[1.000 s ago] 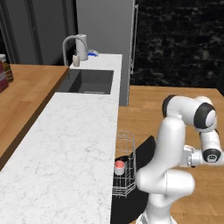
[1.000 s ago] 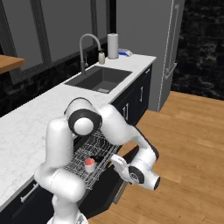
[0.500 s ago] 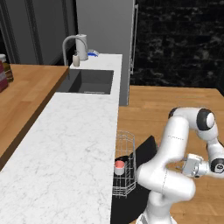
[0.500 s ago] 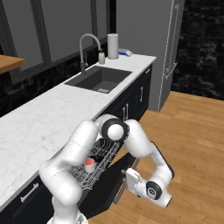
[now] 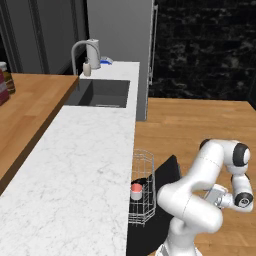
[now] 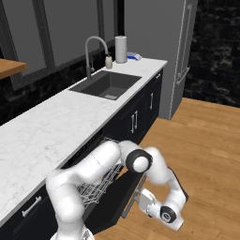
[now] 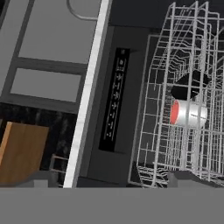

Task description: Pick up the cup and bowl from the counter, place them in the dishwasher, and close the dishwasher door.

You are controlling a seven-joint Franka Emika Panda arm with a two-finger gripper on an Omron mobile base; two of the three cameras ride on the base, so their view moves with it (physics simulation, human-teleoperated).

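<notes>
1. White wire forms the dishwasher rack (image 7: pixel 183 109). The cup (image 7: pixel 188 113) stands upright inside, its pinkish-red opening facing sideways in the hand view. The black bowl (image 7: pixel 191 84) sits just beside it in the same rack.
2. From the left base view, the cup (image 5: pixel 136 191) shows as a small white cylinder with a red top, low in the pulled-out rack (image 5: pixel 142 187).
3. The dishwasher door (image 5: pixel 155 205) hangs open as a flat dark panel below the rack; in the hand view the dishwasher's front under the counter edge carries a dark strip of controls.
4. The gripper (image 7: pixel 113 180) has its jaws spread wide and holds nothing; its two dark fingertips (image 7: pixel 37 178) rise at the bottom of the hand view, apart from rack and door.
5. The right base view shows the hand (image 6: pixel 157 210) low beside the door's outer edge (image 6: pixel 124 199).
6. The marble counter (image 5: pixel 75 175) runs above, with the sink (image 5: pixel 100 93) and tap (image 5: pixel 77 52) at its far end.
</notes>
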